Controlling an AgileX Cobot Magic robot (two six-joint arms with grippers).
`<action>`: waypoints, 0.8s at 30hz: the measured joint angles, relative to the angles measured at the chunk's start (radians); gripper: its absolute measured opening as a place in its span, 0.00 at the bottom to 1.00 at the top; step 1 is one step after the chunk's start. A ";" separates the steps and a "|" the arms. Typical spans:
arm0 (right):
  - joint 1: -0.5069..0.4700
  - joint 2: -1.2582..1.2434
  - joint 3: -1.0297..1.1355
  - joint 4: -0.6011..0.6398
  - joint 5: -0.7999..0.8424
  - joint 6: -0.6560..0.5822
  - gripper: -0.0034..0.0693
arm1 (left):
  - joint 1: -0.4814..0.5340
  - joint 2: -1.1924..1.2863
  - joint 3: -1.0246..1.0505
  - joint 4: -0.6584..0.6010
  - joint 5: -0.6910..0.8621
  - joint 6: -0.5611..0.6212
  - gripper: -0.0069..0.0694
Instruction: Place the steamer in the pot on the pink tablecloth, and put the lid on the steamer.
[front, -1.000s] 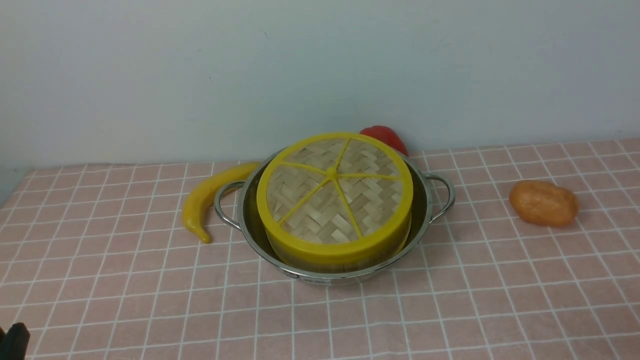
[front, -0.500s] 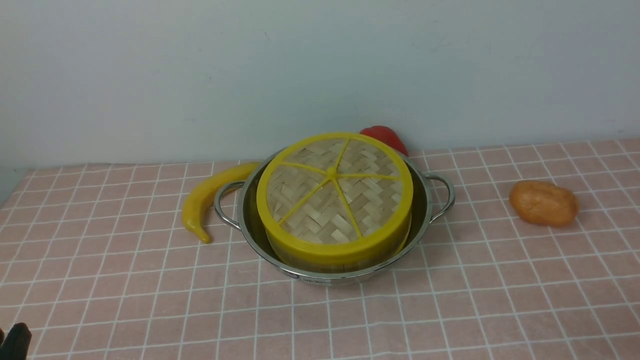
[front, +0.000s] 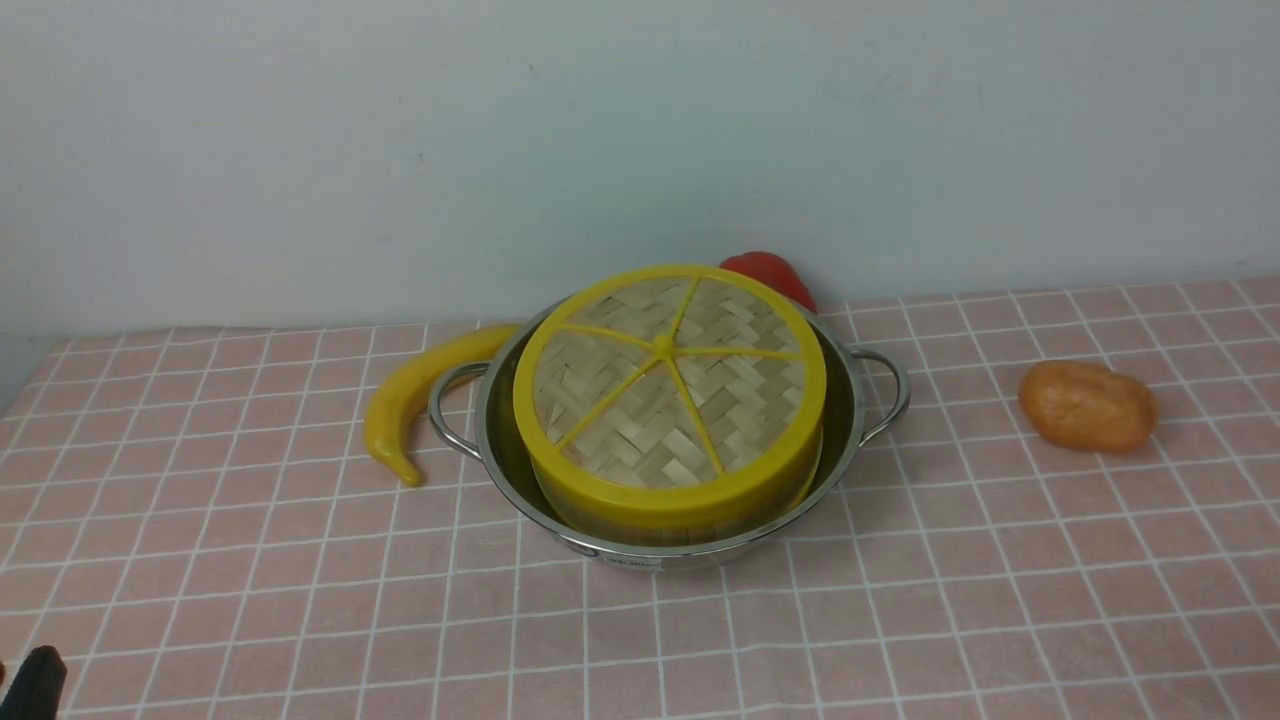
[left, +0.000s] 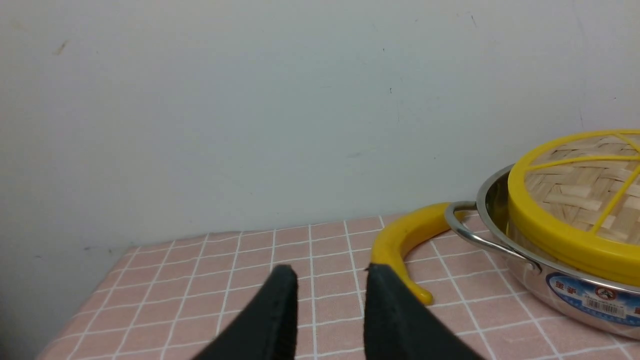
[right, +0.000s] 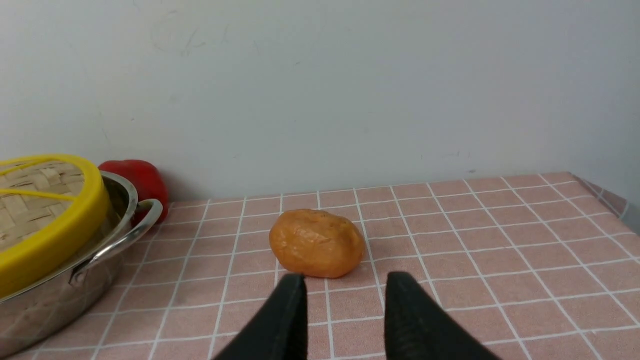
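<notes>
Lid (front: 668, 390) sits on steamer (front: 690, 515), steamer inside pot (front: 850, 420), centre of pink cloth (front: 900, 620). Yellow banana (front: 410, 400) touching pot's left handle, red pepper (front: 770, 275) just behind pot, potato (front: 1087, 405) well right. Left gripper (left: 325, 272) near-left corner, jaws spread, empty. Right gripper (right: 345, 282) jaws spread, empty, near potato.

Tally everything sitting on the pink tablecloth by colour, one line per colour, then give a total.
Yellow: 3, the lid, the steamer under it, the curved yellow banana
Silver: 1, the pot
Red: 1, the red pepper behind the pot
Orange-brown: 1, the potato
Total: 6
</notes>
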 joint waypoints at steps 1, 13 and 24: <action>0.000 0.000 0.000 0.000 0.000 0.000 0.38 | 0.000 0.000 0.000 0.000 0.000 0.000 0.34; 0.000 0.000 0.000 0.001 -0.001 0.000 0.38 | 0.000 0.000 0.000 0.000 0.000 0.000 0.36; 0.000 0.000 0.000 0.001 -0.001 0.001 0.38 | 0.000 0.000 0.000 0.000 0.000 0.000 0.39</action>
